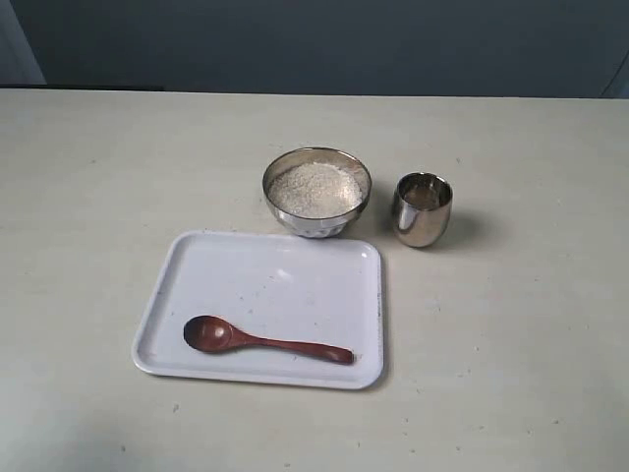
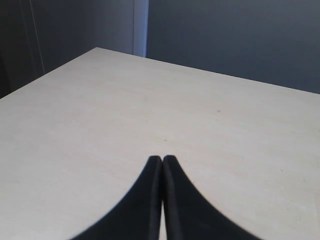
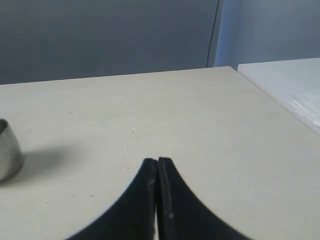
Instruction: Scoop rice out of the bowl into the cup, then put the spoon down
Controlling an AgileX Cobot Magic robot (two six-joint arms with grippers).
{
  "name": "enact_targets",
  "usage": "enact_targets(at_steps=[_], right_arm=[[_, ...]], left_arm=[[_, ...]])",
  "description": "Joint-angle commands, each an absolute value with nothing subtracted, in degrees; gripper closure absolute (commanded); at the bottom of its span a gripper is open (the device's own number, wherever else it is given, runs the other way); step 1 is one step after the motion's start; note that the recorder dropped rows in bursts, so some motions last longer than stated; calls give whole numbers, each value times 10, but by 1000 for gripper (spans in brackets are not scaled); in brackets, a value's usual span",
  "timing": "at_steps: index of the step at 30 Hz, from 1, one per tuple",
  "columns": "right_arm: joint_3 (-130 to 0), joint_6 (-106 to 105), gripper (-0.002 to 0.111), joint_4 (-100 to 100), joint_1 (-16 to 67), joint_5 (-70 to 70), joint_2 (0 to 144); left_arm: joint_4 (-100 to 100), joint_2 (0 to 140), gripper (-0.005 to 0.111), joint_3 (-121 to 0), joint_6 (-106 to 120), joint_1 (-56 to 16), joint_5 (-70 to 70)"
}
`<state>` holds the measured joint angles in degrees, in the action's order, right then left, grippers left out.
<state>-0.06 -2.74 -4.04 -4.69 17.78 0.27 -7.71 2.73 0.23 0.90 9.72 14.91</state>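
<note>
Exterior view: matte beige table bears a smooth white rounded tray, the slim reddish-brown wooden spoon lying on it. Behind sits the shiny round steel bowl of grainy white rice, the narrower steel cup beside it. Both the left gripper and right gripper are clenched, empty.

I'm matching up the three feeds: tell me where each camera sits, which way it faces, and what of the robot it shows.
Exterior view: raised, looking down on the table, tray, spoon, bowl of rice and cup; no robot part shows.
Left wrist view: low over the table, facing across it to a dark wall; left gripper shows, fingers together.
Right wrist view: low over the table, facing a dark wall, cup at one edge; right gripper shows, fingers together.
Shared: exterior and right wrist views both show the cup.
</note>
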Motion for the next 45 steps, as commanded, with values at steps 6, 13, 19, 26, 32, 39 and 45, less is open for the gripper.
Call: enact_targets(at_steps=[6,13,19,26,32,39,45], right_arm=[[0,-25,109,-38,-50,174,0],[0,-25,109,-38,-50,174,0],[0,-25,109,-38,-50,174,0],[0,-25,109,-38,-50,174,0],[0,-25,109,-38,-50,174,0],[0,-25,109,-38,-50,174,0],[0,-25,109,-38,-50,174,0]], left_arm=[[-78,27,106,0,5,94,145],[-79,27,106,0,5,94,145],[-78,27,106,0,5,83,145],[-79,27,106,0,5,67,145],[-79,27,106,0,5,54,145],[-79,27,106,0,5,33,145],[-79,27,106,0,5,33,145]])
